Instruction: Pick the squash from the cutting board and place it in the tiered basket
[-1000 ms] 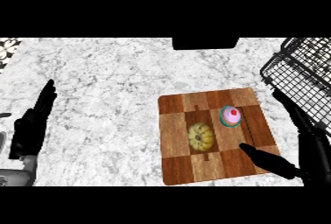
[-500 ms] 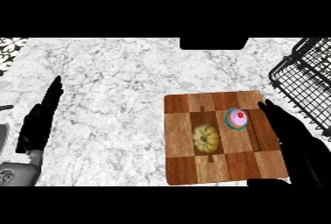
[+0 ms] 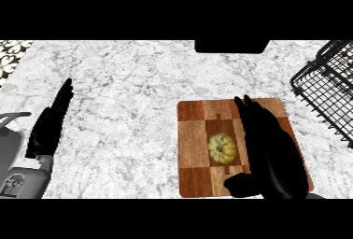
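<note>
Nothing here can be read: no words, labels, brand marks or numbers show anywhere on the surface [image 3: 138, 93], the cutting board [image 3: 196, 140], the squash [image 3: 222, 147] or the basket [image 3: 324, 93].

Single view, head-mounted: you look steeply down on the marble tabletop [image 3: 138, 93], close in, forearms entering from the lower edge; no second view to compare.
</note>
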`<move>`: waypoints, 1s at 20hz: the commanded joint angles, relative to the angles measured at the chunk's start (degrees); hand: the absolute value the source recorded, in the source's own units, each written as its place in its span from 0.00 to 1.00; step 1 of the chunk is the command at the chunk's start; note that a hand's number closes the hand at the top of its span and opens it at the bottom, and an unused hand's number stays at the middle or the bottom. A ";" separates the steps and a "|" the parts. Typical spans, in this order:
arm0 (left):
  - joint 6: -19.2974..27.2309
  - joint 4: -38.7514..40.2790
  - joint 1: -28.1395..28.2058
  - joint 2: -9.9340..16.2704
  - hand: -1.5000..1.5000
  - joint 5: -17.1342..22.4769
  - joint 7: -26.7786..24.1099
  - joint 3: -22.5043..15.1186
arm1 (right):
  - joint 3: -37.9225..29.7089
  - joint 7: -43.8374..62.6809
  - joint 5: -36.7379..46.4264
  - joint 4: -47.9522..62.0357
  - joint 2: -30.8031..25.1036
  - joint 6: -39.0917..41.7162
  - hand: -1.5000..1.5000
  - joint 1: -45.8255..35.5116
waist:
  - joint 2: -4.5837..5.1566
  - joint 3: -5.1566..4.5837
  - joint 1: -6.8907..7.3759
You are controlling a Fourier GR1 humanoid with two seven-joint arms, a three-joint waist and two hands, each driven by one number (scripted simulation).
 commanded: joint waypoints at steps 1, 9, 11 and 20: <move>-1.41 1.13 -1.35 0.69 0.50 0.78 -0.10 1.49 | -0.92 12.35 -0.75 4.04 4.47 8.07 0.00 -3.11 | -0.02 0.12 -0.68; -0.95 2.39 -1.44 -0.71 0.50 -0.19 -0.08 1.66 | -0.25 13.79 3.81 11.14 10.93 10.83 0.00 -4.02 | -0.09 0.17 -1.06; -2.14 1.07 -0.88 0.73 0.50 0.29 0.07 2.61 | -0.33 13.98 5.22 11.91 12.54 10.98 0.00 -3.78 | -0.17 0.20 -0.77; -3.59 5.09 -0.75 -0.17 0.50 0.81 -2.50 4.34 | 1.19 10.10 13.62 14.47 14.18 15.22 0.00 -0.74 | -0.02 0.15 -1.20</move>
